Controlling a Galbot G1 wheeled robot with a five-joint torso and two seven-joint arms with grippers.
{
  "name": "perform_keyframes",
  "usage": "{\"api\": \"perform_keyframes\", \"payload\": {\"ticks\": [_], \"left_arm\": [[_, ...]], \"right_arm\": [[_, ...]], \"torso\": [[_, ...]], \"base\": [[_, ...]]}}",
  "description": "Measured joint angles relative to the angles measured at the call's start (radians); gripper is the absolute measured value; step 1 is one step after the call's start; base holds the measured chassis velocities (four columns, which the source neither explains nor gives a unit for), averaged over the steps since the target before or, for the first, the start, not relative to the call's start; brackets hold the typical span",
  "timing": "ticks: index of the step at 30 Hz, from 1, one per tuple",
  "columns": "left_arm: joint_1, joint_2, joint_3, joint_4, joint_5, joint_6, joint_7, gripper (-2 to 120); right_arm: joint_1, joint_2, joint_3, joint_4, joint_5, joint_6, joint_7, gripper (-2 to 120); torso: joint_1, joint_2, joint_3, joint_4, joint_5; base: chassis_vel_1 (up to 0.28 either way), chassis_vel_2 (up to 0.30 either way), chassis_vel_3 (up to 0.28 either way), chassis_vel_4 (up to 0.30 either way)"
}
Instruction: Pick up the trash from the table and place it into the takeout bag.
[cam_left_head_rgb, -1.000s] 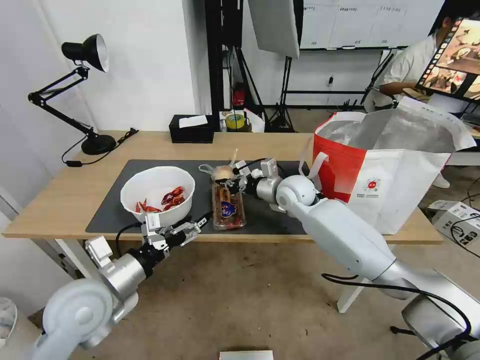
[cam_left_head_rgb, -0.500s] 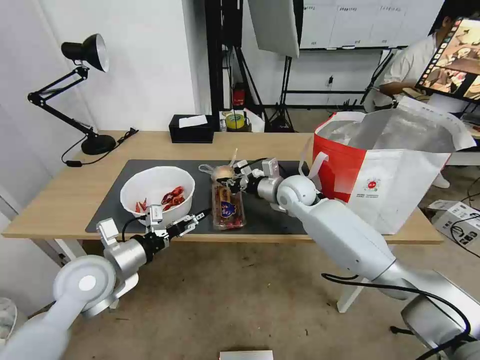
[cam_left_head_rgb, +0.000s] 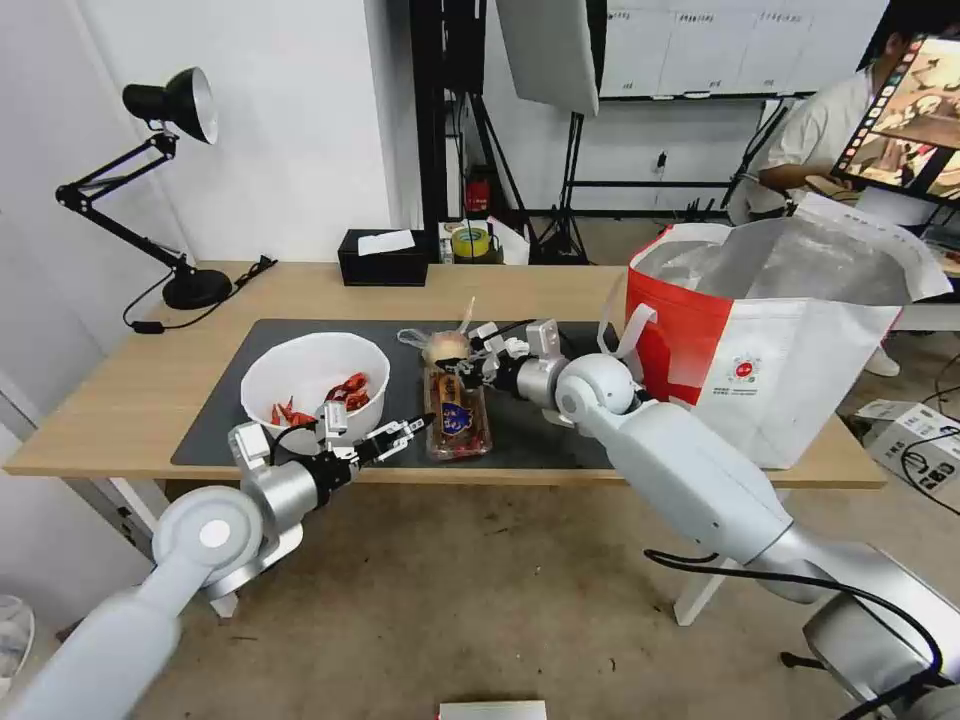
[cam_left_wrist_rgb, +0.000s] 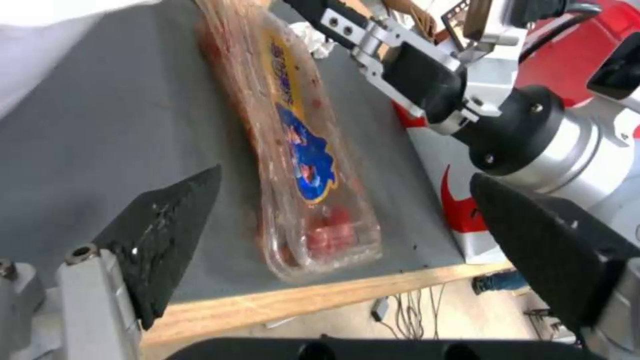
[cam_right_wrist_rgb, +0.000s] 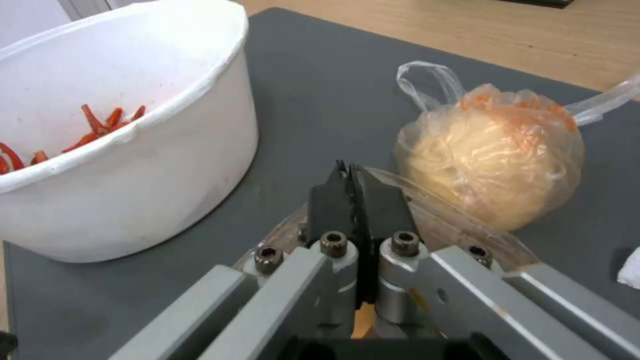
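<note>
The clear plastic tray (cam_left_head_rgb: 457, 415) of red food remains lies lengthwise on the dark mat (cam_left_head_rgb: 225, 405) of the table (cam_left_head_rgb: 560, 285). My right gripper (cam_left_head_rgb: 463, 373) is shut on the tray's far rim (cam_right_wrist_rgb: 427, 200), beside the knotted clear bag with the beige ball (cam_right_wrist_rgb: 490, 155). My left gripper (cam_left_head_rgb: 402, 436) hangs open at the table's front edge, its fingers (cam_left_wrist_rgb: 167, 235) spread either side of the tray's near end (cam_left_wrist_rgb: 320, 240). The white bowl of red shells (cam_left_head_rgb: 315, 385) stands left of the tray. A crumpled white tissue (cam_left_wrist_rgb: 312, 40) lies past the tray. The takeout bag (cam_left_head_rgb: 790, 340) stands open on the right.
A black desk lamp (cam_left_head_rgb: 170, 110) stands at the table's back left. A black tissue box (cam_left_head_rgb: 383, 258) and a yellow tape roll (cam_left_head_rgb: 470, 242) sit at the back edge. The right forearm (cam_left_head_rgb: 660, 450) crosses in front of the bag.
My left arm has come down and reached forward and to the right, bringing its open gripper up to the tray's near end. The right gripper has stayed on the tray's far rim.
</note>
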Motion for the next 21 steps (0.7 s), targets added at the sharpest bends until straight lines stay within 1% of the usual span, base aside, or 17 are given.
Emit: {"api": "perform_keyframes", "payload": {"ticks": [1, 4, 13, 21], "left_arm": [[0.0, 0.0, 0.0, 0.0, 0.0, 0.0, 0.0, 100], [-0.039, -0.012, 0.042, 0.019, -0.005, 0.001, -0.028, 100], [-0.071, -0.021, 0.068, 0.044, -0.003, 0.002, -0.061, 100], [-0.107, -0.04, 0.104, 0.07, 0.003, 0.001, -0.109, 100]], "right_arm": [[0.0, 0.0, 0.0, 0.0, 0.0, 0.0, 0.0, 0], [0.0, 0.001, 0.002, 0.001, -0.001, 0.0, 0.0, 0], [-0.006, 0.002, 0.007, 0.007, -0.001, 0.001, 0.0, 0], [-0.01, -0.002, 0.012, 0.015, -0.002, 0.001, 0.002, 0]], "torso": [[0.0, 0.0, 0.0, 0.0, 0.0], [0.0, 0.0, 0.0, -0.0001, 0.0], [0.0, 0.0, 0.0, 0.0, 0.0], [0.0, 0.0, 0.0, 0.0, 0.0]], "base": [[0.0, 0.0, 0.0, 0.0], [0.0, 0.0, 0.0, 0.0], [0.0, 0.0, 0.0, 0.0], [0.0, 0.0, 0.0, 0.0]]}}
